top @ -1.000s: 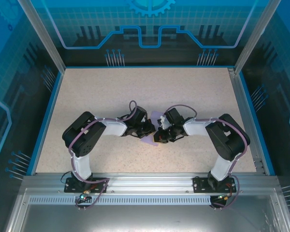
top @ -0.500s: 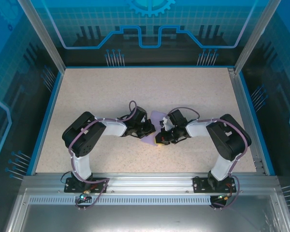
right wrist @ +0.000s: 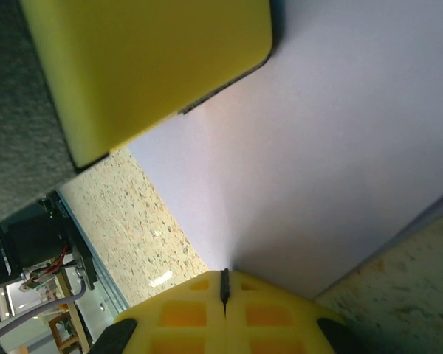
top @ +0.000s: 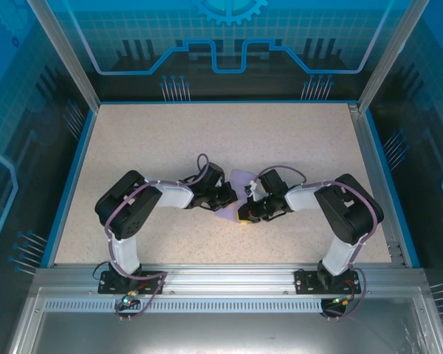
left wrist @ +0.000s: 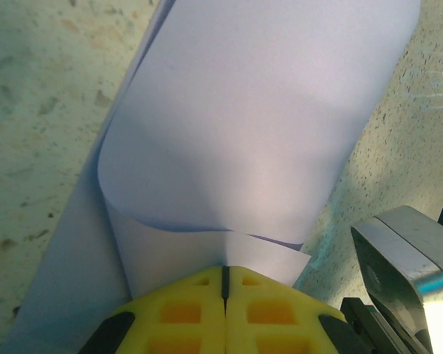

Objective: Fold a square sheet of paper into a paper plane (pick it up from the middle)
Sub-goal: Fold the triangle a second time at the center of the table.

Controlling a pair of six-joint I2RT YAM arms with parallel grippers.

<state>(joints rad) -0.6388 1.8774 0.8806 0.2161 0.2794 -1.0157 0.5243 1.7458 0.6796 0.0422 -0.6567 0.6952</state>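
Pinching one paper sheet (left wrist: 244,110), left gripper (left wrist: 224,282), right gripper (right wrist: 224,285), two, both clamped

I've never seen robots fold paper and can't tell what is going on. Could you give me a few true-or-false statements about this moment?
1. The left gripper is shut on the sheet of paper. True.
2. The right gripper hangs open above the table. False: it is shut on the sheet of paper too.
3. The sheet of paper lies flat. False: it curls over in a loop in front of the left gripper.
4. The sheet of paper is plain pale lavender. True.
5. The grippers work at opposite ends of the table. False: they meet near its middle.
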